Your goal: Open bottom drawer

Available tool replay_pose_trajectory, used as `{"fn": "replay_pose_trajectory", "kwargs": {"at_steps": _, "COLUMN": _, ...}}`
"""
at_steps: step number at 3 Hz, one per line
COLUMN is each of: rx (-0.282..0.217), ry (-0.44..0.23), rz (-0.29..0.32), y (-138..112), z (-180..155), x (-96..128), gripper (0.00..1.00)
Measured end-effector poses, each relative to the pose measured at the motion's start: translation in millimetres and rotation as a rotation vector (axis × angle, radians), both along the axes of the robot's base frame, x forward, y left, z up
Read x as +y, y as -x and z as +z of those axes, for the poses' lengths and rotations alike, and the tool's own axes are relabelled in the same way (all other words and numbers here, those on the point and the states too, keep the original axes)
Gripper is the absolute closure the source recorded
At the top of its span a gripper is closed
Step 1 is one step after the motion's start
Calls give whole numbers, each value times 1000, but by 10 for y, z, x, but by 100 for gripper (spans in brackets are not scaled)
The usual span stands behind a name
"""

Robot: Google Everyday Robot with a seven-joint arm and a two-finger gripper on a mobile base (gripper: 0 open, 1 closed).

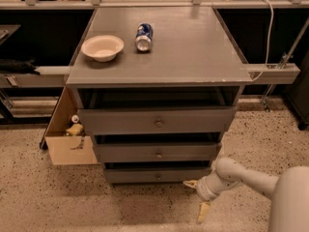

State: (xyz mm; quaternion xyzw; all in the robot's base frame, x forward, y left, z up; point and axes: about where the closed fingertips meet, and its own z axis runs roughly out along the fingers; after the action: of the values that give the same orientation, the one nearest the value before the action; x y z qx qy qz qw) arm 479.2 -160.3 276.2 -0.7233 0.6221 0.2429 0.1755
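Camera view shows me my gripper (197,197) low near the floor, just right of the bottom drawer (140,176), its fingers spread wide and holding nothing. That drawer sits lowest in the grey cabinet (159,57), and one fingertip (190,183) is near its right corner.

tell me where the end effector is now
In the camera view, the end effector sits low and right, near the right end of the slim grey bottom drawer.
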Motion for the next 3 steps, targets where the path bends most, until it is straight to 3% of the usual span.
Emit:
{"fn": "replay_pose_trajectory", "kwargs": {"at_steps": 1, "rx": -57, "ry": -42, "rz": -4, "y": -485, "z": -289, "x": -66, "gripper": 0}}
{"fn": "replay_pose_trajectory", "kwargs": {"at_steps": 3, "rx": -78, "ry": -29, "rz": 3, "y": -564, "z": -335, "x": -67, "gripper": 0}}
